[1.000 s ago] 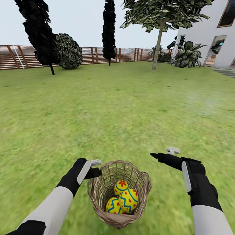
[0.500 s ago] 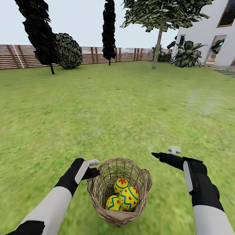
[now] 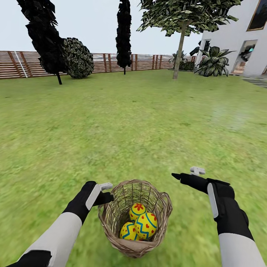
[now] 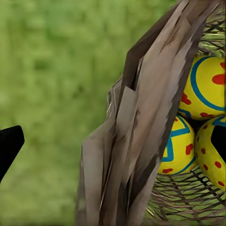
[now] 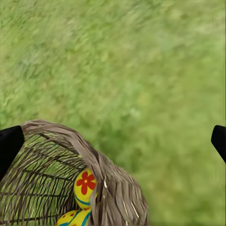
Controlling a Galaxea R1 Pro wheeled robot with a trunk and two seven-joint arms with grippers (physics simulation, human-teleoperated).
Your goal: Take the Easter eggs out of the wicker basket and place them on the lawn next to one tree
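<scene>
Left claw (image 3: 105, 191): jaws astride the near-left rim of the wicker basket (image 3: 163, 207), whether clamped cannot be told. Three Easter eggs (image 3: 145, 225) inside: probably smooth, rigid, slippery; grip each across its middle. Right claw (image 3: 187, 174): wide, empty, over the lawn (image 3: 129, 122).

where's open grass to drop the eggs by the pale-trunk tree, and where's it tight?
Bare green lawn runs from the woven tan wicker basket to the pale-trunked leafy tree; its base looks clear. Crowded: basket, three yellow painted eggs packed together, left end effector at the rim. Right end effector has room.
</scene>
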